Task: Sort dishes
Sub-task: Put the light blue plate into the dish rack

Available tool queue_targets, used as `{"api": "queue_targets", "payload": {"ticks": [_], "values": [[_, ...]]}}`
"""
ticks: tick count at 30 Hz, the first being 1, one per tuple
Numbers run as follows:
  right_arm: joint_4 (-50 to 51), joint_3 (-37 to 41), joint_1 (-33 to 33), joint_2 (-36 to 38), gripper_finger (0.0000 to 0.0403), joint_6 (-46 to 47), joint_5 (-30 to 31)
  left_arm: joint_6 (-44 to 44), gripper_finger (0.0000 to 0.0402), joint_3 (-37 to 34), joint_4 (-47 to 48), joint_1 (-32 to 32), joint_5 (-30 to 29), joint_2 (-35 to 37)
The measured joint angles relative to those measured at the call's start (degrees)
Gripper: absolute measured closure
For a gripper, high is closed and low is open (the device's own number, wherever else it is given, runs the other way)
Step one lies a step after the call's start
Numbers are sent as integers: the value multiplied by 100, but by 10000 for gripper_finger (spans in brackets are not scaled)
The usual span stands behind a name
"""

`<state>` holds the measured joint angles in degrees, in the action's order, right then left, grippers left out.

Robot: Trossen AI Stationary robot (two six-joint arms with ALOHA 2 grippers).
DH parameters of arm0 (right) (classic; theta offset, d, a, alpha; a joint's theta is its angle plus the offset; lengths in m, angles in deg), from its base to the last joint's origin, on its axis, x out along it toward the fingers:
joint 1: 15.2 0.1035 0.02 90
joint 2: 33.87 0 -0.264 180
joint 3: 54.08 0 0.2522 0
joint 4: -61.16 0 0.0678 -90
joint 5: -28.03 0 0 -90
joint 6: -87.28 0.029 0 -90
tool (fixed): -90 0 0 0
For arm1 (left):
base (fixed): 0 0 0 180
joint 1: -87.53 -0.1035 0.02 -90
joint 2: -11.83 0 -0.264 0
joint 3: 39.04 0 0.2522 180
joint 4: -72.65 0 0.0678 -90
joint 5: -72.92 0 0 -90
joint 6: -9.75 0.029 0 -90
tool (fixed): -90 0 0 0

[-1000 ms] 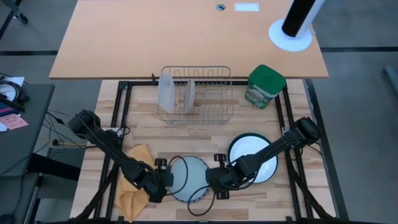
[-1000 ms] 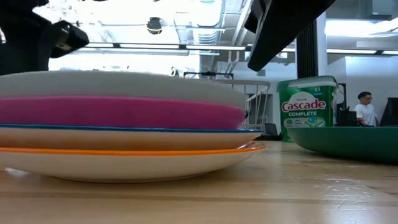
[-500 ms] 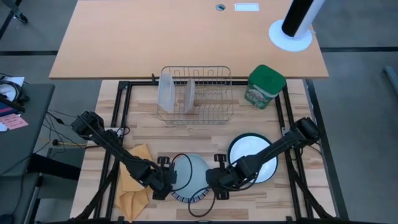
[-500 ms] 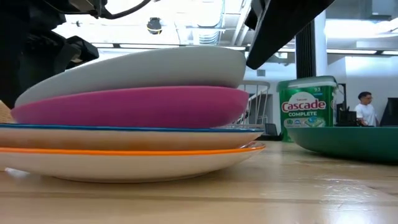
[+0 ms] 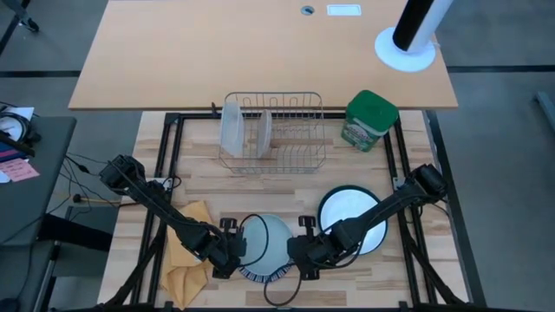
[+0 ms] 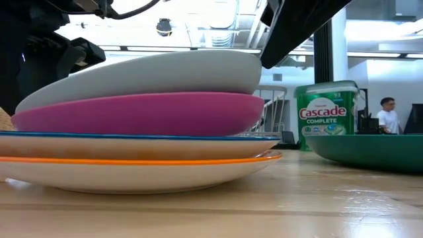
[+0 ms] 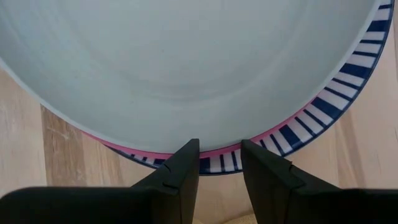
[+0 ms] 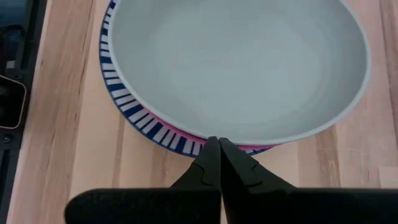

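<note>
A stack of small dishes stands at the table's near middle. The grey plate (image 5: 267,241) lies tilted on top, on the magenta one (image 6: 145,114). Under them are a blue-striped plate (image 7: 348,81) and an orange-rimmed plate (image 6: 132,173). The grey plate's left rim is down and its right rim is raised. My left gripper (image 7: 219,158) is open at the stack's left edge. My right gripper (image 8: 219,146) is shut at its right edge. The larger white plate with a dark green rim (image 5: 342,204) rests on the table to the right, partly under my right arm. My left gripper's fingertips (image 7: 191,149) meet the grey plate's lowered left rim (image 7: 155,148), slanting down from the table's left. Nothing is pinched between them. Whether they press from above or from the side, I cannot tell. My right gripper's shut fingertips (image 8: 214,144) touch the grey plate's raised right rim (image 6: 259,65), slanting down from the right. The plate leans up against them, its left rim on the magenta plate.
A wire dish rack (image 5: 273,134) holding two upright plates (image 5: 232,128) stands at the far middle. The green canister (image 5: 368,120) is to its right. A yellow cloth (image 5: 186,256) lies left of the stack, under my left arm. Bare wood lies between rack and stack.
The grey plate lay flat on the magenta one and has tipped. Its right rim has risen against my right gripper, while its left rim has stayed low. It has also shifted a little toward the right. It has kept still over the last half second.
</note>
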<state>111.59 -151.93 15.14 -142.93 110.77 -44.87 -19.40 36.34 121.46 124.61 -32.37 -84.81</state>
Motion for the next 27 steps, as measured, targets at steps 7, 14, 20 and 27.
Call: {"api": "queue_targets", "payload": {"ticks": [7,14,20,27], "values": [[7,0,4,0,403,0,0,0,287,0,-2,0,0,0],[-59,2,88,-2,403,-173,13,2,287,0,-3,0,-2,0],[-398,4,269,-2,399,-347,87,2,287,0,-2,0,-2,0],[-443,4,300,-2,343,-172,107,4,287,0,-2,0,-24,0]]}}
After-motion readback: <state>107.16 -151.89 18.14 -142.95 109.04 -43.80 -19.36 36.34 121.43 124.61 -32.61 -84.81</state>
